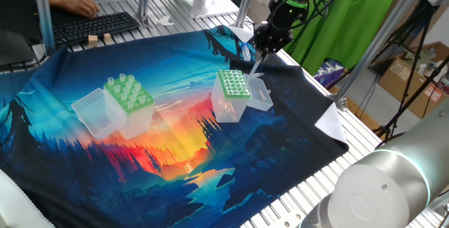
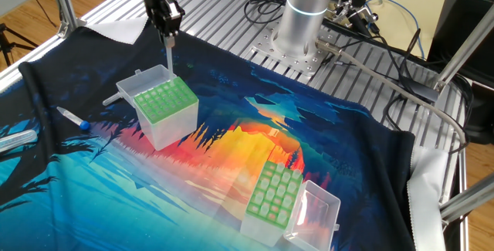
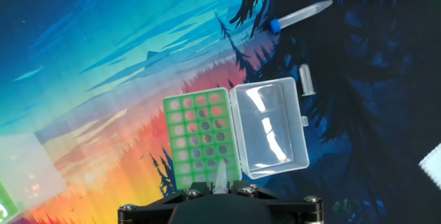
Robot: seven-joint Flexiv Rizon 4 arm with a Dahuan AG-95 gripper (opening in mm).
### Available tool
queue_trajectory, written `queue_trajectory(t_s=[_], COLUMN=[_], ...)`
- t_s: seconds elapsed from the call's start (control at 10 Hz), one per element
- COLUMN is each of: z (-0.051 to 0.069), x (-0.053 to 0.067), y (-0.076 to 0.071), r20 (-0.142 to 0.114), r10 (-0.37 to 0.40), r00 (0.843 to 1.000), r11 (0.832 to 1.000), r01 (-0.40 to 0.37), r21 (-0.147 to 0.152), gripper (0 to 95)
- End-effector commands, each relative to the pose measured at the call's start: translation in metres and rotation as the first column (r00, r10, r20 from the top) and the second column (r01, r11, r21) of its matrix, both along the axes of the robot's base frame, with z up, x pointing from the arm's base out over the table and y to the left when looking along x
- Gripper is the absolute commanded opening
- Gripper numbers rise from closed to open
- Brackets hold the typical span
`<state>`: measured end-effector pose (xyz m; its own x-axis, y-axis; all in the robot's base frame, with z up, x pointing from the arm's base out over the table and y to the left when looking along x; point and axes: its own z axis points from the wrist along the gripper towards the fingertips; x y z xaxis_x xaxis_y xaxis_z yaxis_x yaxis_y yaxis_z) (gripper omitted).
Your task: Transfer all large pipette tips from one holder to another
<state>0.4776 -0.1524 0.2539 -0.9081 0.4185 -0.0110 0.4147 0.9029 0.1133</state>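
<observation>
Pipette tip [image 1: 257,62] pinched upright in narrowly shut pincer [image 1: 265,45], hanging above darker-green rack [image 1: 233,84]: centre over free hole, lower straight, release gently.

boxes [image 1: 130,105]: 2 | loose tubes [image 3: 300,15]: 3 | tip [image 2: 169,56] in pincer [image 2: 169,31]: 1

In the hand view the claw [image 3: 219,195] fingertips are in view just above the bottom edge.

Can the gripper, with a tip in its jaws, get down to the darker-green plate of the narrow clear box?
Probably yes. The gripper holds a whitish pipette tip pointing down near the darker-green plate; the clear lid lies folded open beside it, covering nothing.
</observation>
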Motion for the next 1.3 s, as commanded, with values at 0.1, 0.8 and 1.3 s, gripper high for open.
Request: queue_trajectory(t_s=[0.1,0.8,1.3], z=[-0.0014,-0.0086,-0.0083], x=[-0.0001,-0.0003,-0.0003], y=[0.0004,0.0012,0.0015], r20=[0.0,-0.001,-0.01], r10=[0.0,-0.028,-0.05], r00=[1.0,1.0,0.999], r11=[1.0,1.0,0.999], r01=[0.0,0.028,0.05], r21=[-0.004,-0.005,-0.014], gripper=[0.0,0.0,19.0])
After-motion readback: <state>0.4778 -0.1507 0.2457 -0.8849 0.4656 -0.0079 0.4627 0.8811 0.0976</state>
